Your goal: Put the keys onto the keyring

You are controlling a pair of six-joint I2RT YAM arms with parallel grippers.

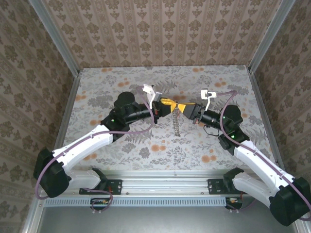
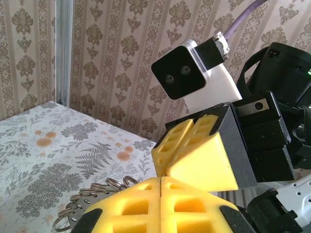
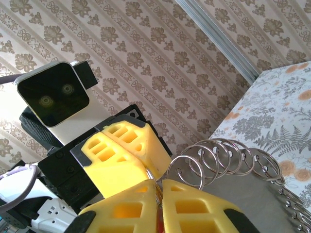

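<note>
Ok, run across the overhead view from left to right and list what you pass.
Left arm's shoulder → left wrist camera → left hand → right hand → right wrist camera → right arm's shoulder. The ring chain dangles below where the hands meet, so I skip it.

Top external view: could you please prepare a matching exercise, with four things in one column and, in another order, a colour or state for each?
Things:
1. ring chain
2. left gripper
3. right arm's cable
4. table

Colours or states:
A. yellow fingers, shut
B. grey and flowered, with orange blooms
C. silvery loops
D. purple

Pairs: 1-C, 2-A, 3-D, 4-B.
</note>
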